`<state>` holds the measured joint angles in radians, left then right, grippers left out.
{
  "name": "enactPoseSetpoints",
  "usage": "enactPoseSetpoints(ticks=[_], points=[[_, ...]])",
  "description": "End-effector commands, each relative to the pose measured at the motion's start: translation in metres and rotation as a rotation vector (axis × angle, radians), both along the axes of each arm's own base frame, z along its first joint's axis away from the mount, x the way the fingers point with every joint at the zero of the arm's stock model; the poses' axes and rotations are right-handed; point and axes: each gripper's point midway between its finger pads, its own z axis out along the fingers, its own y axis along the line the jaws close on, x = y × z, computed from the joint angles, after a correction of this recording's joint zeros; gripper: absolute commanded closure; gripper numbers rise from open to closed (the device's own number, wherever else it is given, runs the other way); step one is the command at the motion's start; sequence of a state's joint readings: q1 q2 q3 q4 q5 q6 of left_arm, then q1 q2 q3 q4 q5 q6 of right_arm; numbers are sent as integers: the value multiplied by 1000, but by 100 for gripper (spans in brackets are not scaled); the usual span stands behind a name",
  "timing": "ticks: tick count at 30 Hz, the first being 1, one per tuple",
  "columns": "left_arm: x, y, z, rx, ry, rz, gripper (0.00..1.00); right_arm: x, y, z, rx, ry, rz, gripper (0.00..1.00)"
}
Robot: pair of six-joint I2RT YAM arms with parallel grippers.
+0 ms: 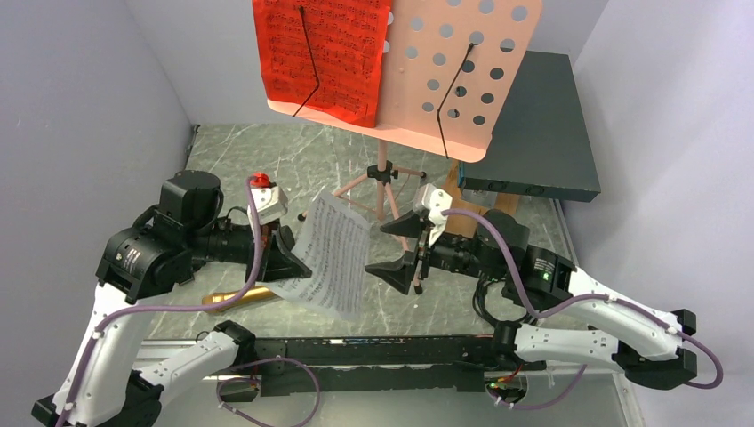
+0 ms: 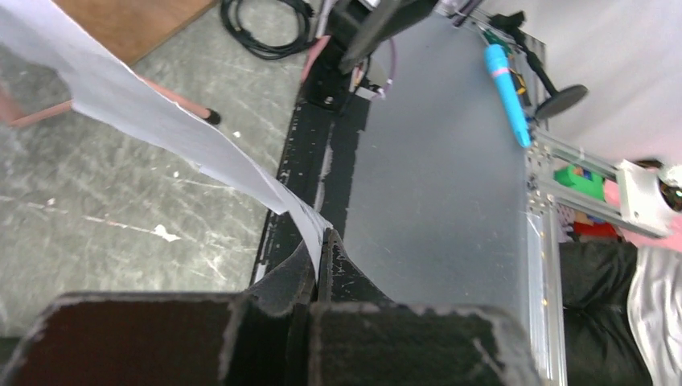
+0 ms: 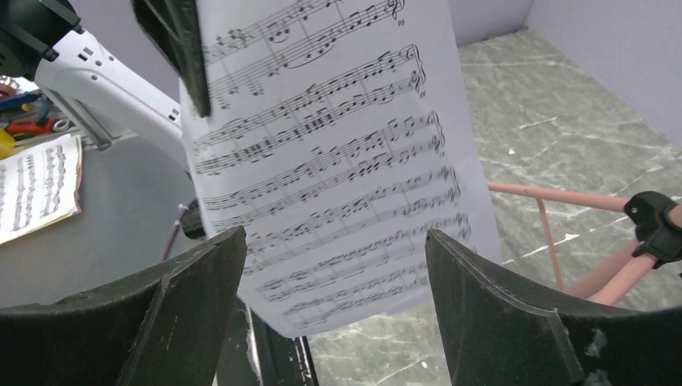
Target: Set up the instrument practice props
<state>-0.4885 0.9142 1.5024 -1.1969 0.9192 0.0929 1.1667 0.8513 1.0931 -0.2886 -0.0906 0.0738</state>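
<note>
Between the arms, the left gripper (image 1: 300, 269) pinches one corner of the thin white paper music sheet (image 1: 333, 249), probably light, floppy, easily creased; the right gripper (image 1: 397, 250) gapes beside it, best taking an opposite edge; behind stands the pink perforated music stand (image 1: 462, 80)

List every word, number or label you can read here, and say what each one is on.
No text can be read.
On the white music sheet: staves and notes only, no legible words.
On the red music sheet: notation too small to read.
On the left arm's label: print too small to read.
</note>
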Motion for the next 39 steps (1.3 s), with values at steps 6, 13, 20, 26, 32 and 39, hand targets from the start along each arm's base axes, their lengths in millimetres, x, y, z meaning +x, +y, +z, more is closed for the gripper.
enactPoseSetpoints(ticks=[6, 13, 20, 26, 32, 39], points=[[-33, -1, 14, -72, -48, -168, 100, -8, 1, 4, -3, 21, 44, 13], [-33, -2, 13, -67, -50, -178, 100, -3, -1, -16, -14, 63, 15, 12], [43, 12, 9, -5, -168, 291, 100, 27, -4, -25, 90, 179, -185, 11], [111, 55, 20, -240, -4, 958, 100, 51, 12, -38, 345, 569, -361, 7], [121, 83, -17, -550, 255, 1254, 100, 62, 41, -32, 574, 817, -347, 1], [122, 103, -25, -891, 477, 1363, 100, 67, 81, -31, 663, 1033, -280, 0]])
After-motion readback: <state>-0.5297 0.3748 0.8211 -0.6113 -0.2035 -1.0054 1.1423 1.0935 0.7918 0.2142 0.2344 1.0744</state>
